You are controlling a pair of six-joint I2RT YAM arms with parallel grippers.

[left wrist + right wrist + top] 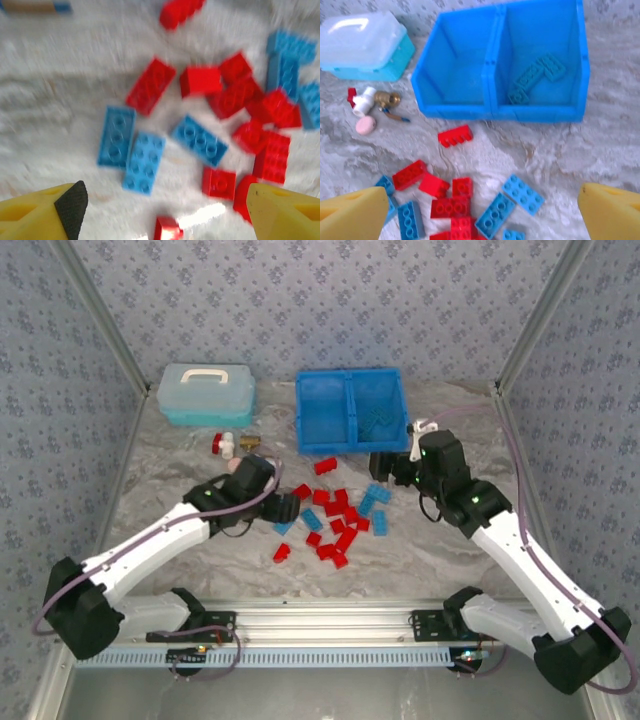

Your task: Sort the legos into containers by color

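Red and blue legos lie scattered mid-table in front of the blue bin. One red brick sits apart, close to the bin's front wall. Several blue bricks lie in the bin's right compartment. My left gripper hangs open over the pile's left side. In its wrist view the gripper has two blue bricks and a small red brick just ahead of it. My right gripper stands open between pile and bin, and nothing sits between the fingers of the gripper.
A pale-blue lidded case stands left of the bin. In front of it are a small red-and-white valve, a brass piece and a pink disc. Patterned walls close in the back and both sides.
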